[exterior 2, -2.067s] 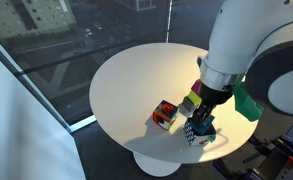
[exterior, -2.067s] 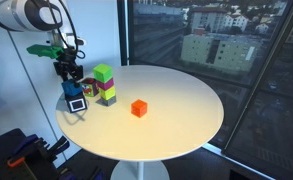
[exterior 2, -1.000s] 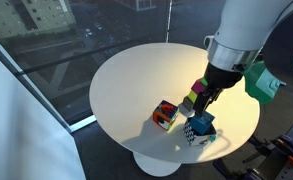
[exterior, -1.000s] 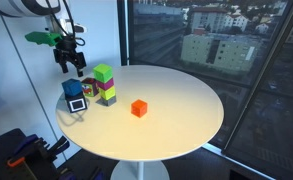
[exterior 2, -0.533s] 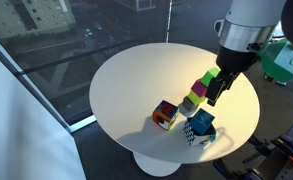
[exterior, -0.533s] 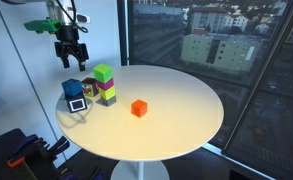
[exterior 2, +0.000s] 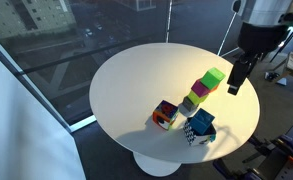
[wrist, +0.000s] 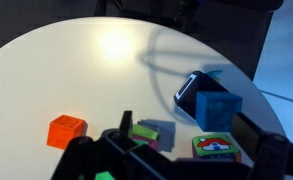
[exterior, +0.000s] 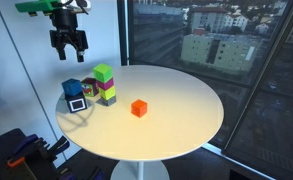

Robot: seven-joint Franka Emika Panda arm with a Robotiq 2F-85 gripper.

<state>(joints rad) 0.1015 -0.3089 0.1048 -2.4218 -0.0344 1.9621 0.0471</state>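
hand [wrist: 176, 152] partly covers block stack [wrist: 146, 130]

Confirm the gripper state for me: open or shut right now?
Open. In an exterior view the gripper hangs high above the blue block, its two fingers spread apart with nothing between them.

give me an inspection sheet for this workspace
surface: round white table
things: blue cube beside a stack of blocks, green on top, near the table's edge
clutter: orange cube, alone nearer the middle
end effector: open, empty, well above the blue cube and stack
cables: black, along the robot's arm
surroundings: window, buildings outside
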